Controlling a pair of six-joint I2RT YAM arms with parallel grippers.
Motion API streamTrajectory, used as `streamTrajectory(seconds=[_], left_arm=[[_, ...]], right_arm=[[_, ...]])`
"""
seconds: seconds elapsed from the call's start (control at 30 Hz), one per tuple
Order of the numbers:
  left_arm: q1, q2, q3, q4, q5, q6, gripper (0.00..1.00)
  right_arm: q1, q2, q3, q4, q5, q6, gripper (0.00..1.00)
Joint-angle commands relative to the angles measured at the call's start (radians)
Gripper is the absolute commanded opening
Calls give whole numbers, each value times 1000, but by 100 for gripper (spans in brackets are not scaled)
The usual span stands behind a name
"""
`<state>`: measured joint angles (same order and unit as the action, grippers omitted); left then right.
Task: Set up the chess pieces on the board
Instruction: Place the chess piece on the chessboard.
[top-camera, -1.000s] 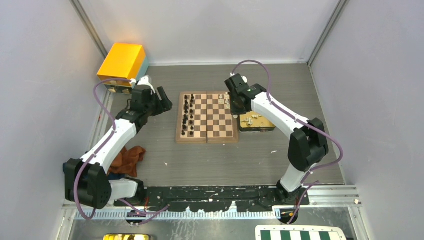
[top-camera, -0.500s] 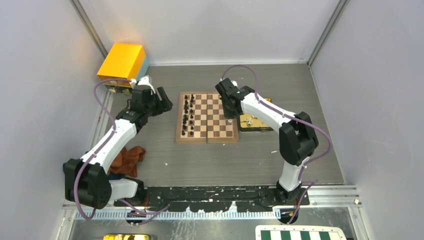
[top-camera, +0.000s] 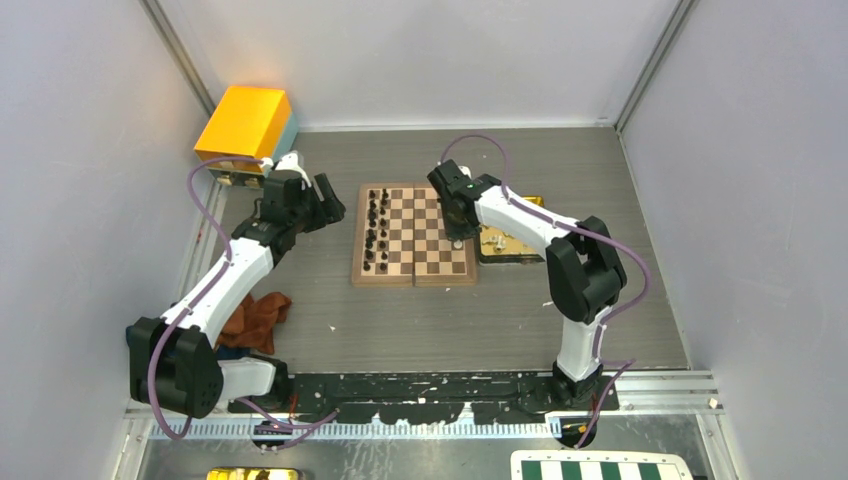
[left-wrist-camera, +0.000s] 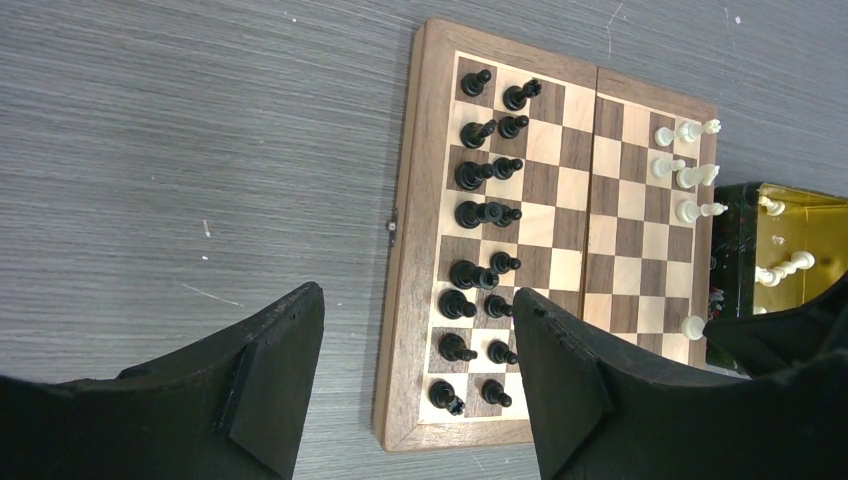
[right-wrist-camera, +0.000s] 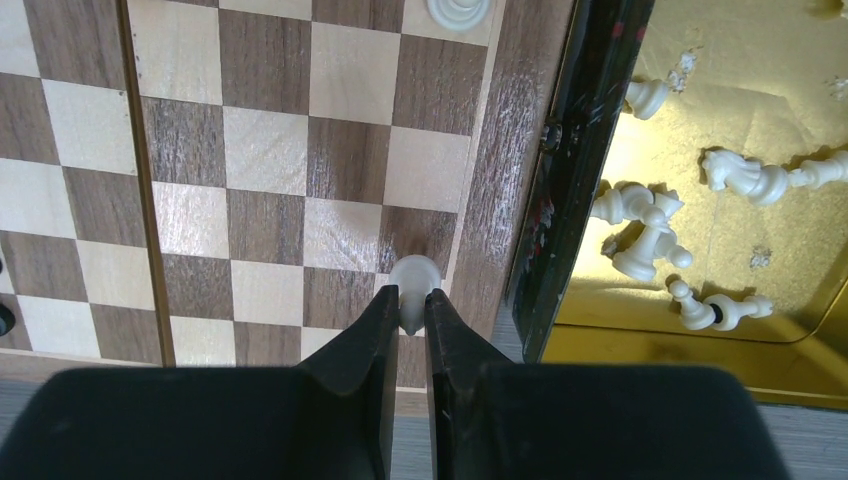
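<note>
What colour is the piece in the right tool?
Cream-white: the piece pinched by the right tool shows best in the right wrist view.

Yellow box (top-camera: 245, 122), gold tray (right-wrist-camera: 780, 90), rust cloth (top-camera: 255, 318)

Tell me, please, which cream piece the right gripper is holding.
The round-headed one near the board's corner, beside the tray; the others stand or lie untouched.

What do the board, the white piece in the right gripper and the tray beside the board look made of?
Board: wood, satin finish; grain shows on squares and frame. White piece pinched by the right gripper: likely plastic, smooth cream with faint sheen. Tray: glossy gold inside, black outer wall; metal or foil-lined card, cannot tell.
</note>
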<state>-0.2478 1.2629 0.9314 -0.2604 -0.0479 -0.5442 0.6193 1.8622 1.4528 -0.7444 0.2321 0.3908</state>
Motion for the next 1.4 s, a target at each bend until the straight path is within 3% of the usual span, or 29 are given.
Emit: streamTrajectory(seconds=[0.0, 1.37], left_arm=[[-2, -7, 36, 33, 12, 9, 71], [-2, -23, 9, 26, 12, 14, 70]], right_arm=[[5, 6, 28, 39, -5, -4, 1], [-5, 4, -34, 78, 18, 14, 3]])
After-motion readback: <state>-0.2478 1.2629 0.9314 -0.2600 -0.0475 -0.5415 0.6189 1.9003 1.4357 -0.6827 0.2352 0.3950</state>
